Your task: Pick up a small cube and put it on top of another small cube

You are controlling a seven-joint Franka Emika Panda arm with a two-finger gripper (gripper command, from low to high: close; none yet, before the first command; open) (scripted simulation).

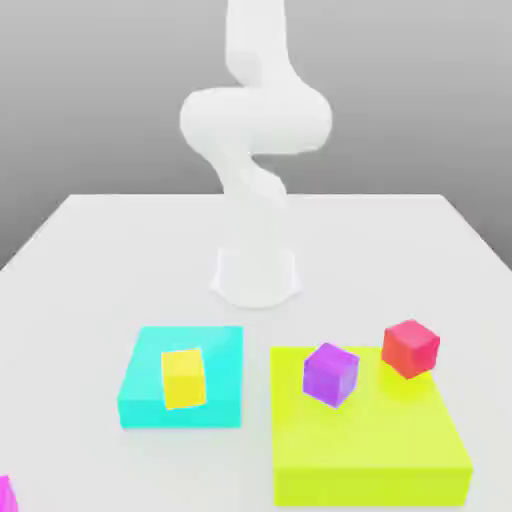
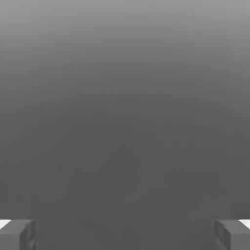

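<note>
White arm (image 1: 255,120), smooth rounded segments, rises from a round base at the middle of the matte white worktop (image 1: 90,260); pincer (image 2: 125,234) wide open, nothing between its grey blocky fingertips (image 2: 17,234), grey blank ground beyond; magenta cube (image 1: 5,495) sits at the worktop's near edge, cut off by the exterior view's lower left corner, well apart from the rest; red cube (image 1: 410,347) tilted on the far right corner of a flat lime slab (image 1: 370,450); purple cube (image 1: 330,374) tilted on the same slab, near the red one; yellow cube (image 1: 184,377) on a cyan slab (image 1: 140,390); bare worktop lies around the base.
</note>
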